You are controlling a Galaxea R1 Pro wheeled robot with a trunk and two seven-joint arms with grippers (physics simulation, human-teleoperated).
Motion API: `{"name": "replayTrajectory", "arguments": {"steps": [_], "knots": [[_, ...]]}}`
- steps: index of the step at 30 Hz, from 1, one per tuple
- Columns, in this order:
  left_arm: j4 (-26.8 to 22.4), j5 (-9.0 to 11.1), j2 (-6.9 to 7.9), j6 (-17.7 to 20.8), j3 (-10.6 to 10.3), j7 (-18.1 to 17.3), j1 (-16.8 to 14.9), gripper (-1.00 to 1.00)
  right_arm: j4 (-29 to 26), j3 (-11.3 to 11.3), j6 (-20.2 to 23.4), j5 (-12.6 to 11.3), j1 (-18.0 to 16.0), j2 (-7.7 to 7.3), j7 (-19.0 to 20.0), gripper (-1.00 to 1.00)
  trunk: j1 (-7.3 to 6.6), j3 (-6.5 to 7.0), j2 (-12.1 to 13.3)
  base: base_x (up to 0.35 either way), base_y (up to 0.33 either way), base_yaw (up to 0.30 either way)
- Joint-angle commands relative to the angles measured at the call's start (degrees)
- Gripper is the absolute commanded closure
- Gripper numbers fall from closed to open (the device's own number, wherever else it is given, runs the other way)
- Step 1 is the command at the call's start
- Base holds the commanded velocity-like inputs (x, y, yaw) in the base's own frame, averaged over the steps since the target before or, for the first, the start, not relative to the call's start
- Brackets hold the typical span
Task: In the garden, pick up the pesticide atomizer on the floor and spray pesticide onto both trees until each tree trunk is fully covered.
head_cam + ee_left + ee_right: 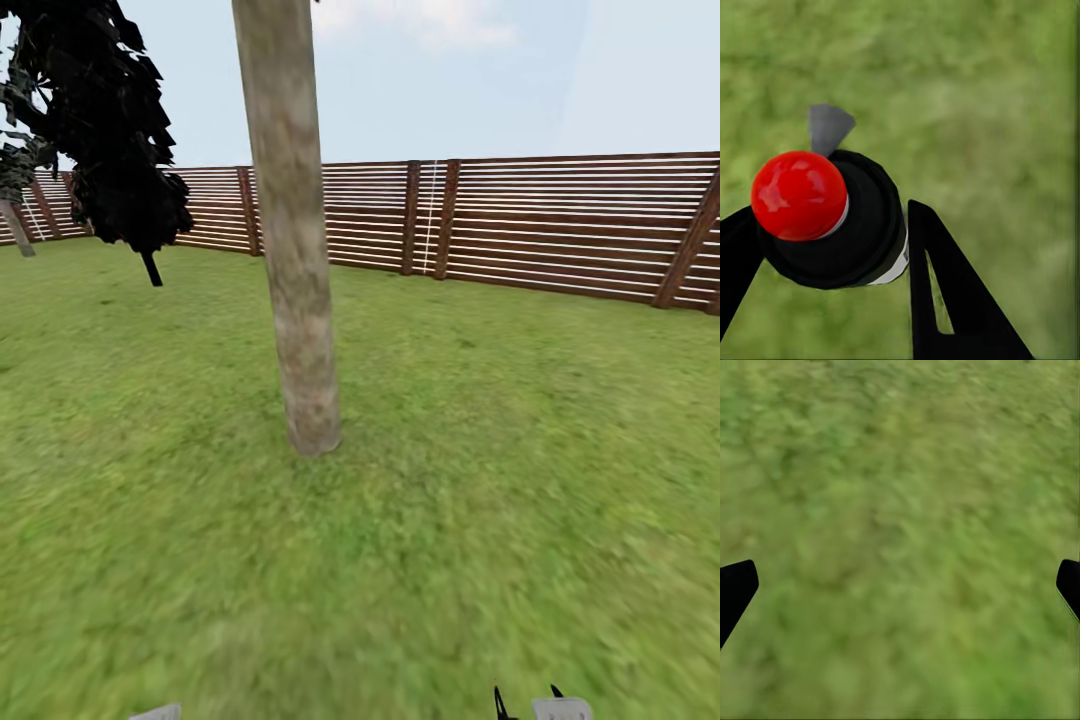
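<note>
Head view: a tree trunk [295, 250] stands just left of centre frame, mottled grey-brown and beige, bare of branches, leaning slightly, its foot planted in the grass lawn [520, 450]. The top of the trunk runs out of the upper edge, so the canopy cannot be seen. A black tree [105, 120] with a thin dark stem fills the upper left corner, well apart from the trunk. Behind both, the wooden fence [560, 225] of brown horizontal slats crosses the frame from left edge to right edge, pale sky above it.

My left hand [832, 247] holds the pesticide atomizer [840, 225]. In the left wrist view I look down on its red nozzle top [799, 195], round and glossy, sitting on the black body, with a sliver of white label at the lower rim. My black fingers [952, 292] press against the bottle from either side. Blurred grass lies behind it.

My right hand [900, 585] is spread wide and carries nothing: in the right wrist view its two black fingertips [735, 589] sit at the far left and far right edges, with grass between them. At the bottom edge of the head view, right of centre, two dark fingertips and a grey part of my right arm just poke in.
</note>
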Motion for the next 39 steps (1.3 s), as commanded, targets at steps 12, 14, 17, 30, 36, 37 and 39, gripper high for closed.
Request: {"name": "replayTrajectory", "arguments": {"steps": [12, 14, 17, 30, 36, 37, 39], "knots": [[0.0, 0.2, 0.58, -0.1, -0.4, 0.2, 0.0, 1.0, 0.0, -0.2, -0.1, 0.5, 0.0, -0.1, -0.7, -1.0, 0.03, -0.05, 0.0, 0.34, -0.025, 0.0], [-0.4, -0.1, 0.73, -0.2, -0.6, -0.2, 0.0, 1.0, 0.0, -0.1, -0.1, 0.7, 0.0, -0.05, -0.6, -1.0, 0.03, -0.05, 0.0, 0.34, 0.0, 0.0], [-1.0, -3.4, 1.77, 0.2, -3.4, -6.4, -0.7, 1.0, -1.1, 4.5, 0.3, 5.8, -0.1, -0.02, -0.1, -1.0, 0.03, -0.05, 0.0, 0.34, 0.0, 0.0], [-4.1, -45.6, 4.61, 16.5, -9.3, -62.2, -24.7, 1.0, -6.8, 10.5, 22.8, 21.2, -24.8, 5.59, 54.1, -1.0, 0.03, -0.05, 0.0, 0.34, 0.0, 0.0], [-5.3, -46.1, 4.93, 17.9, -9.3, -63.6, -25.0, 1.0, -6.9, 10.5, 23.8, 23.5, -25.4, 8.21, 58.9, -1.0, 0.03, -0.05, 0.0, 0.185, 0.0, 0.0], [-5.3, -46.1, 4.93, 17.9, -9.3, -63.6, -25.0, 1.0, -7.0, 10.5, 23.7, 23.6, -25.4, 8.28, 59.0, -1.0, 0.03, -0.05, 0.0, 0.018, 0.0, 0.0], [-5.3, -46.1, 4.92, 18.0, -9.3, -63.6, -25.0, 1.0, -7.0, 10.5, 23.8, 23.7, -25.4, 8.32, 59.0, -1.0, 0.03, -0.05, 0.0, 0.007, 0.0, 0.0]]}}
